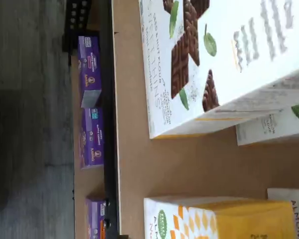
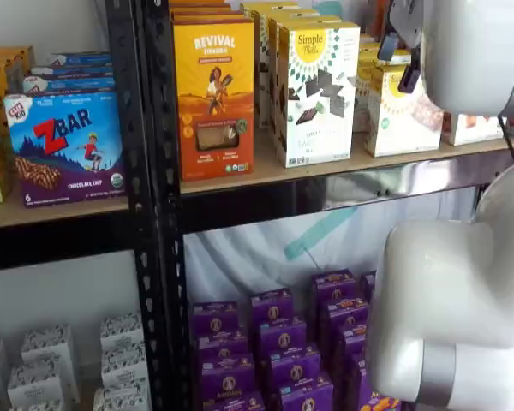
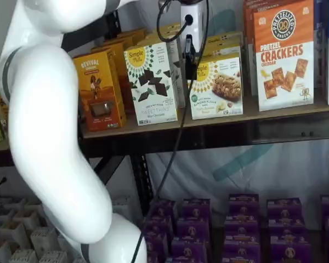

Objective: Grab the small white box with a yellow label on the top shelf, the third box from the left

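Observation:
The small white box (image 3: 216,87) with a yellow round logo and a snack-bar picture stands on the top shelf (image 3: 274,114), right of a taller white carton with chocolate pieces (image 3: 152,82). In a shelf view the box (image 2: 401,116) is partly hidden by the arm. In the wrist view its yellow-patterned top (image 1: 214,219) shows across a bare strip of board from the taller carton (image 1: 214,59). My gripper (image 3: 191,71) hangs in front of the box's left edge, a cable beside it. Only dark fingers with no plain gap show, and no box is in them.
An orange Revival carton (image 3: 98,90) stands left of the taller carton and orange pretzel cracker cartons (image 3: 283,55) stand to the right. Purple boxes (image 3: 241,219) fill the lower shelf. The white arm (image 3: 49,137) rises at the left. A black post (image 2: 150,205) borders the bay.

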Controlling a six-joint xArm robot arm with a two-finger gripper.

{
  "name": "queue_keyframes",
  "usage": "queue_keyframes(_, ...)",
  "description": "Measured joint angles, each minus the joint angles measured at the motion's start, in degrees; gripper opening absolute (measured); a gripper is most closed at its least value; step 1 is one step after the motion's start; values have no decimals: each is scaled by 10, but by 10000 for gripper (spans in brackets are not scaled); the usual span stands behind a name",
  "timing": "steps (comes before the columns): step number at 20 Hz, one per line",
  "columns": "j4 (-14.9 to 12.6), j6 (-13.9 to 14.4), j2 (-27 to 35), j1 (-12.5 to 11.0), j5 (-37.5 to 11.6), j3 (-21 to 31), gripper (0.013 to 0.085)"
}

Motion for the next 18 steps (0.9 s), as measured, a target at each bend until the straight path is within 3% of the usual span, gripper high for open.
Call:
queue_keyframes(11,-20,4,52,9,16,-32,850)
queue_keyframes(18,-55,11,86,17,60,-74,850)
